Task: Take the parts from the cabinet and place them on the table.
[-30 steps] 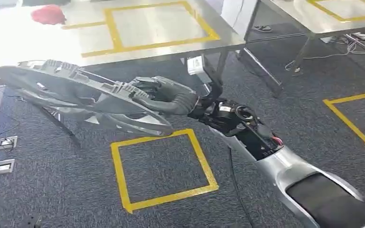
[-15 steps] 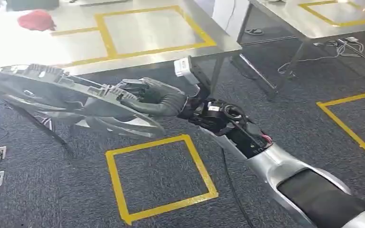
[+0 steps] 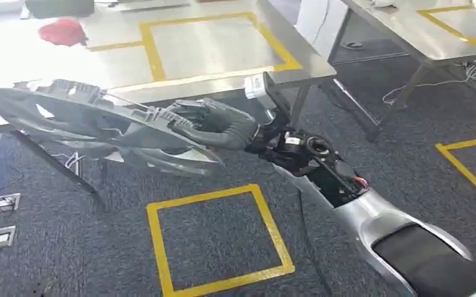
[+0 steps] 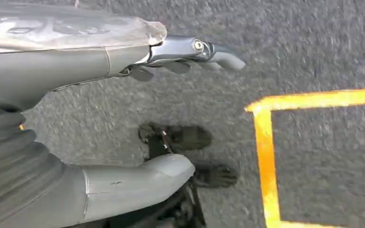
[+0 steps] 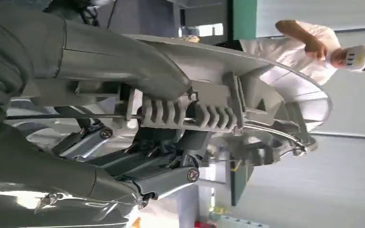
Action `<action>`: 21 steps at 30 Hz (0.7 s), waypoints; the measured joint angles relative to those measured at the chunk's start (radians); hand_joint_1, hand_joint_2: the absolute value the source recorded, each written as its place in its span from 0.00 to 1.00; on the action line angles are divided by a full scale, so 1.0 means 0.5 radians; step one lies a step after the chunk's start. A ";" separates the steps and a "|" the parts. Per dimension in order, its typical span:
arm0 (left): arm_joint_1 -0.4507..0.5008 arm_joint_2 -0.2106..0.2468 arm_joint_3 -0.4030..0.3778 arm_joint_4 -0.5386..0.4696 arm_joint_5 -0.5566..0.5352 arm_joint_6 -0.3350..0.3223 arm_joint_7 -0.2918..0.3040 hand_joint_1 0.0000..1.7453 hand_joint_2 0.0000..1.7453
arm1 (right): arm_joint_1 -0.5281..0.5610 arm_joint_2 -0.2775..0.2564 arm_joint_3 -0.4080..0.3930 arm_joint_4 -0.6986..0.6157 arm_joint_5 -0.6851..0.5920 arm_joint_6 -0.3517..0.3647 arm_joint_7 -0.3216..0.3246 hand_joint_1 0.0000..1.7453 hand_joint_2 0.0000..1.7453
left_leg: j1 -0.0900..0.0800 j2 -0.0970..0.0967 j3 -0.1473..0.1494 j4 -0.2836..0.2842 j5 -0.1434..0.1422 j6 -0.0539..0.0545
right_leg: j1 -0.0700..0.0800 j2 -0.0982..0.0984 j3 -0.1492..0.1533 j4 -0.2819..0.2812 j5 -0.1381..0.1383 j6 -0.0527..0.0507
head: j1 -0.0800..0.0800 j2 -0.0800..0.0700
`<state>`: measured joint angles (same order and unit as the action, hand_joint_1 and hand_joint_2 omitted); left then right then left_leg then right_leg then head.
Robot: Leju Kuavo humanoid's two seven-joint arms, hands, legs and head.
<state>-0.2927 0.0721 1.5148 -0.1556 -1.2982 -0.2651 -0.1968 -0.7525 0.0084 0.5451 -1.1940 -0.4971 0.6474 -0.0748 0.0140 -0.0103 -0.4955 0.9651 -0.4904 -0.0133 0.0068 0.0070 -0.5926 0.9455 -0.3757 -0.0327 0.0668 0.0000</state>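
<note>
Far left on the steel table point(image 3: 49, 62) there's a red cloth point(image 3: 64, 31), next to a yellow taped square point(image 3: 210, 43). In front of the table's near edge, the big grey fan part point(image 3: 93, 120) hangs in the air, tilted up on edge, over the carpet. The right hand point(image 3: 207, 120) is clamped on its rim, thumb on the near side and fingers on the far side. Below that is another yellow square on the floor point(image 3: 216, 238). The left hand point(image 4: 123, 61) hangs by the floor, fingers loose, holding nothing. A person point(image 5: 308, 45) stands beyond the fan
</note>
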 joint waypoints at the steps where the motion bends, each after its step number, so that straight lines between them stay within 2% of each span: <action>1: -0.004 -0.007 0.000 0.001 0.000 0.000 -0.001 0.00 1.00 | -0.007 0.000 0.001 0.004 0.006 0.002 -0.003 1.00 1.00 | 0.006 0.008 -0.036 0.096 0.026 -0.006 | 0.002 0.000 0.029 -0.021 -0.004 -0.006 | -0.003 0.000; 2: -0.008 -0.004 0.000 0.001 0.000 0.000 -0.002 0.00 1.00 | -0.014 0.000 0.001 0.010 0.007 0.003 -0.008 1.00 1.00 | 0.007 0.008 -0.120 0.238 0.015 -0.016 | 0.000 -0.004 0.043 -0.027 -0.013 -0.019 | -0.012 0.000; 3: -0.007 0.000 0.000 0.001 0.000 0.000 -0.002 0.00 1.00 | -0.019 0.001 0.001 0.014 0.006 0.012 -0.018 1.00 1.00 | 0.008 0.008 -0.234 0.400 -0.027 -0.032 | -0.001 -0.003 0.054 -0.028 -0.027 -0.026 | -0.025 0.000; 4: -0.002 0.002 0.000 0.001 0.000 0.000 -0.002 0.00 1.00 | -0.020 0.001 0.002 0.016 0.006 0.016 -0.020 1.00 1.00 | 0.009 0.008 -0.340 0.532 -0.097 -0.045 | -0.001 -0.002 0.068 -0.029 -0.044 -0.028 | -0.037 0.000; 5: 0.003 0.004 0.000 0.001 0.000 0.000 -0.002 0.00 1.00 | -0.018 0.001 0.002 0.020 0.006 0.016 -0.021 1.00 1.00 | 0.010 0.008 -0.421 0.607 -0.161 -0.054 | -0.002 0.000 0.087 -0.029 -0.062 -0.028 | -0.048 0.000; 6: 0.006 0.005 0.000 0.001 0.000 0.000 -0.002 0.00 1.00 | -0.018 0.001 0.002 0.025 0.006 0.016 -0.020 1.00 1.00 | 0.012 0.008 -0.461 0.601 -0.175 -0.054 | -0.003 0.001 0.111 -0.029 -0.082 -0.026 | -0.056 0.000; 7: 0.007 0.005 0.000 0.001 0.000 0.000 -0.002 0.00 1.00 | -0.018 0.001 0.002 0.029 0.007 0.016 -0.018 1.00 1.00 | 0.013 0.009 -0.460 0.524 -0.133 -0.055 | -0.003 0.001 0.138 -0.029 -0.102 -0.023 | -0.064 0.000; 8: 0.007 0.005 0.000 0.001 0.000 0.000 -0.002 0.00 1.00 | -0.018 0.001 0.002 0.034 0.010 0.016 -0.016 1.00 1.00 | 0.014 0.010 -0.427 0.379 -0.023 -0.053 | -0.004 0.001 0.170 -0.028 -0.125 -0.018 | -0.073 0.000; 9: 0.008 0.007 0.000 0.001 0.000 0.000 -0.002 0.00 1.00 | -0.018 0.001 0.003 0.037 0.011 0.017 -0.015 1.00 1.00 | 0.014 0.011 -0.380 0.206 0.115 -0.051 | -0.004 0.000 0.199 -0.028 -0.148 -0.012 | -0.078 0.000; 10: 0.012 0.008 0.000 0.001 0.001 0.000 -0.002 0.00 1.00 | -0.018 0.001 0.005 0.039 0.011 0.018 -0.015 1.00 1.00 | 0.015 0.017 -0.342 0.045 0.275 -0.044 | -0.002 -0.001 0.207 -0.028 -0.170 -0.002 | -0.088 0.000; 11: 0.015 0.011 0.000 0.001 0.005 0.001 -0.002 0.00 1.00 | -0.021 0.001 0.005 0.043 0.011 0.018 -0.017 1.00 1.00 | 0.005 0.020 -0.337 -0.064 0.332 -0.030 | 0.011 0.003 0.222 -0.006 -0.196 0.009 | -0.104 0.000; 12: 0.015 0.011 0.000 0.001 0.005 0.003 -0.002 0.00 1.00 | -0.026 0.001 0.006 0.043 0.011 0.021 -0.019 1.00 1.00 | 0.000 0.024 -0.328 -0.036 0.309 -0.005 | 0.014 0.012 0.219 -0.016 -0.212 0.024 | -0.108 0.000; 13: 0.017 0.011 0.000 0.001 0.008 0.003 -0.004 0.00 1.00 | -0.025 0.005 0.009 0.043 0.012 0.020 -0.017 1.00 1.00 | -0.005 0.016 -0.325 -0.037 0.317 0.009 | 0.011 0.010 0.240 -0.022 -0.224 0.035 | -0.094 0.000; 15: 0.013 0.009 0.000 0.001 0.008 0.003 -0.006 0.00 1.00 | -0.033 0.005 0.008 0.044 0.012 0.018 -0.019 1.00 1.00 | 0.009 0.014 -0.293 -0.043 0.297 0.032 | 0.011 0.012 0.246 0.019 -0.226 0.052 | -0.089 0.000; 16: 0.014 0.008 0.000 0.001 0.008 0.003 -0.008 0.00 1.00 | -0.034 0.005 0.008 0.044 0.018 0.014 -0.018 1.00 1.00 | 0.011 0.013 -0.269 -0.048 0.287 0.044 | 0.001 0.006 0.211 0.086 -0.235 0.064 | -0.076 0.000; 17: 0.014 0.010 0.000 0.001 0.009 0.003 -0.010 0.00 1.00 | -0.039 0.005 0.008 0.044 0.026 0.009 -0.022 1.00 1.00 | 0.010 0.009 -0.247 -0.047 0.270 0.057 | -0.001 0.002 0.144 0.227 -0.263 0.078 | -0.064 0.000; 19: 0.016 0.010 0.000 0.001 0.009 0.003 -0.013 0.00 1.00 | -0.040 0.005 0.008 0.044 0.031 -0.003 -0.034 1.00 1.00 | 0.009 0.008 -0.218 -0.047 0.239 0.063 | -0.010 0.001 -0.046 0.542 -0.381 0.092 | -0.048 0.000; 20: 0.017 0.009 0.000 0.001 0.009 0.003 -0.013 0.00 1.00 | -0.040 0.005 0.008 0.045 0.032 -0.007 -0.036 1.00 1.00 | 0.009 0.007 -0.199 -0.046 0.222 0.062 | -0.014 0.001 -0.127 0.645 -0.451 0.098 | -0.043 0.000; 21: 0.018 0.008 0.000 0.001 0.009 0.003 -0.013 0.00 1.00 | -0.040 0.005 0.008 0.046 0.032 -0.009 -0.037 1.00 1.00 | 0.010 0.005 -0.176 -0.046 0.203 0.061 | -0.017 -0.001 -0.171 0.667 -0.478 0.103 | -0.035 0.000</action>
<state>-0.2835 0.0763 1.5148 -0.1553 -1.2936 -0.2636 -0.2033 -0.7725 0.0107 0.5489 -1.1711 -0.4810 0.6428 -0.0931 0.0189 -0.0078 -0.5832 0.9419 -0.3888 0.0170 -0.0015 0.0067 -0.6780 1.2788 -0.6149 0.0187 0.0492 0.0000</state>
